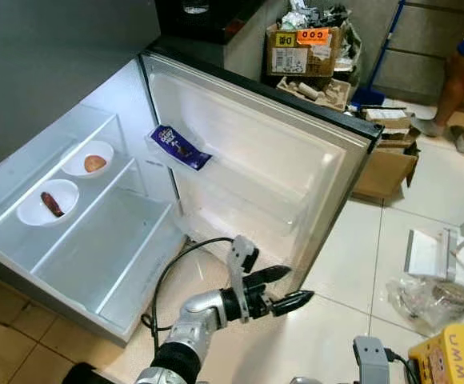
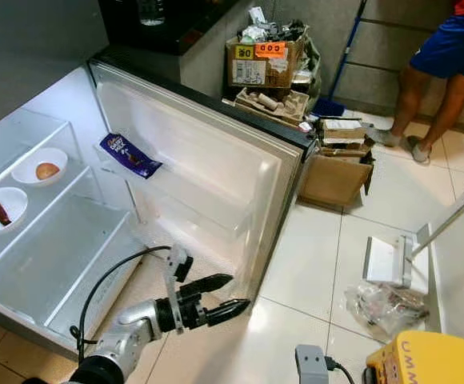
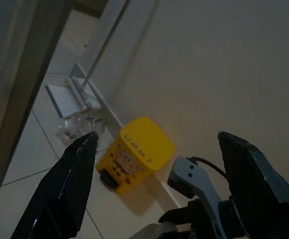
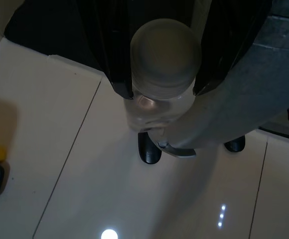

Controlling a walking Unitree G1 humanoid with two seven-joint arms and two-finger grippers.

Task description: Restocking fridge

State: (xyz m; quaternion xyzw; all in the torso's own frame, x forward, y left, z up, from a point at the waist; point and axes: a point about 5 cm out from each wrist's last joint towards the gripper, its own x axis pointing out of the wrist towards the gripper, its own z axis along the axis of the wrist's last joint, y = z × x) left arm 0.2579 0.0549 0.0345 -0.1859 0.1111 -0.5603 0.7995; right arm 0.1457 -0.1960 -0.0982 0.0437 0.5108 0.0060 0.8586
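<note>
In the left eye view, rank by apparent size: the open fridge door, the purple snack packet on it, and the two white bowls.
1. Fridge door, by far the largest.
2. The nearer bowl and farther bowl look alike; unranked.
3. Purple snack packet, roughly bowl-sized but slimmer, so its place is uncertain.

The left gripper (image 1: 286,290), two long black fingers parted and empty, hangs just beside the open white fridge door's (image 1: 248,168) lower edge; beyond it, higher, sits a purple snack packet (image 1: 179,147).

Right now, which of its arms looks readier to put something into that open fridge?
The right, probably: its gripper is shut on a clear bottle. The left gripper is open and holds nothing, low beside the fridge door.
</note>
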